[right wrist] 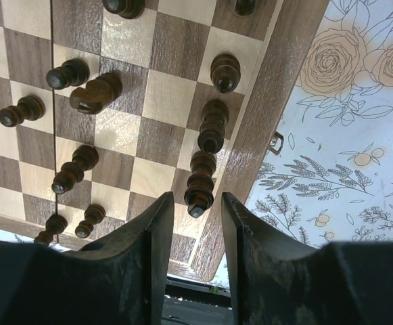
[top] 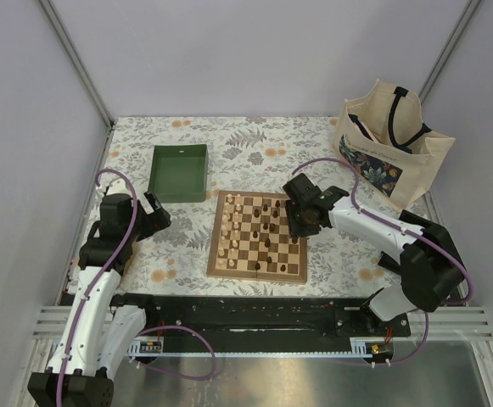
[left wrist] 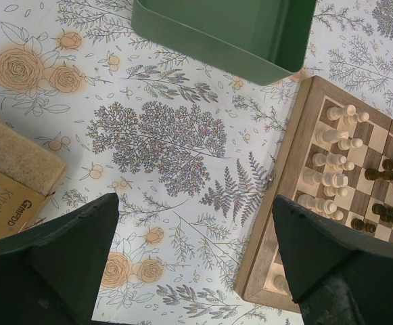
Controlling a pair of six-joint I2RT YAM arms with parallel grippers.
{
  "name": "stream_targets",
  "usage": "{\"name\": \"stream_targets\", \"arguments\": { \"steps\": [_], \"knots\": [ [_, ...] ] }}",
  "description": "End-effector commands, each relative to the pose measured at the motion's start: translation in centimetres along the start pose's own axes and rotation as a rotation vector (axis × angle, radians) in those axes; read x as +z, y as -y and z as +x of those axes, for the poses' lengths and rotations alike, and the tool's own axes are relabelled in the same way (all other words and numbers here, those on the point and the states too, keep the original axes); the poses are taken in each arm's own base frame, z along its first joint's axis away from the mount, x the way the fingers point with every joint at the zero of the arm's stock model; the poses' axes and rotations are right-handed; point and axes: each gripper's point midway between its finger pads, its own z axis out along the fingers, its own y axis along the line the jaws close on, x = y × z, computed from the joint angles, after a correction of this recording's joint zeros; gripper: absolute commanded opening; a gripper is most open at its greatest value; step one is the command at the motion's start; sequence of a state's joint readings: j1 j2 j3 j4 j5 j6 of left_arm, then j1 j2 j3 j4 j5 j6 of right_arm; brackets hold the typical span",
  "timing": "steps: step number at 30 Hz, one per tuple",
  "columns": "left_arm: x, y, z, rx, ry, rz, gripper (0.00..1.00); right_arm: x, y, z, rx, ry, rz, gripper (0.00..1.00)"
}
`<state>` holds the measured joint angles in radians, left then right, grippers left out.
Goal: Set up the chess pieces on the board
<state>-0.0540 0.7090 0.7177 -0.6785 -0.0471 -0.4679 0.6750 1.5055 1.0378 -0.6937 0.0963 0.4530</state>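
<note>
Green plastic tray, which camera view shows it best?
The top external view: the whole open-topped green rectangular tray is in frame. The left wrist view shows only part of it; the right wrist view doesn't show it.

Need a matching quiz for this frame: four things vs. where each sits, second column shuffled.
1 green plastic tray
2 cream canvas tote bag
3 left claw
4 right claw

A over the checkered wooden chessboard's right edge
B far right corner of the floral tablecloth
C over that cloth, left of board
D beyond board's far left corner

Pairs: 1-D, 2-B, 3-C, 4-A
</note>
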Motion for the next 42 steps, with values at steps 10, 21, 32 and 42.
{"name": "stream_targets", "arguments": {
  "steps": [10, 21, 32, 42],
  "knots": [
    [-0.3, 1.1, -1.8, -0.001, 0.059, 0.047, 0.99, -7.4, -1.6, -5.8, 0.009, 0.241, -0.098, 0.51],
    [-0.3, 1.1, -1.8, -0.001, 0.06, 0.046, 0.99, -5.5, -5.0, -5.7, -0.049, 0.155, -0.187, 0.51],
    [-0.2, 1.0, -1.7, 0.0, 0.057, 0.039, 0.99, -4.3, -8.7, -3.0, -0.112, 0.077, -0.243, 0.51],
    [-0.2, 1.0, -1.7, 0.001, 0.056, 0.04, 0.99, -1.5, -9.4, -1.1, -0.117, 0.013, -0.179, 0.55]
  ]
}}
